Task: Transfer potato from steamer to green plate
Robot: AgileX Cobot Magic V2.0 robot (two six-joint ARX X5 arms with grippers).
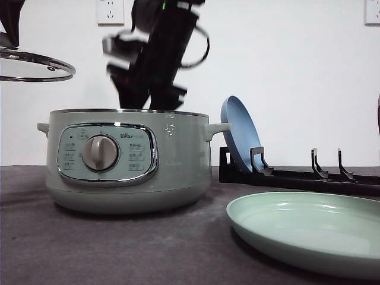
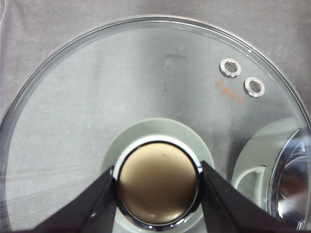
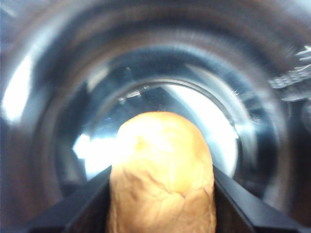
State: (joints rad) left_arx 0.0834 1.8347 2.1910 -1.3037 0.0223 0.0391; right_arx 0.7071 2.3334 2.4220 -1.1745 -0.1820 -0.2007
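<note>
Black left gripper (image 2: 158,187) fingers (image 2: 95,206) clamp the bronze knob (image 2: 158,189) of a round glass lid (image 2: 97,107), held above grey cloth (image 2: 39,29); the steamer (image 2: 286,170) edge shows beneath.

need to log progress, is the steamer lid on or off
Off. The left gripper holds the lid by its knob, up and left of the open steamer.

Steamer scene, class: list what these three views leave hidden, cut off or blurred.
- Front view: the steamer wall hides the potato and the right gripper's fingertips; the arm above is motion-blurred.
- Front view: the green plate is cut off at the right edge.
- Right wrist view: the potato hides the finger pads and is cut off at the bottom edge.
- Left wrist view: the lid knob hides the left gripper's pads.
</note>
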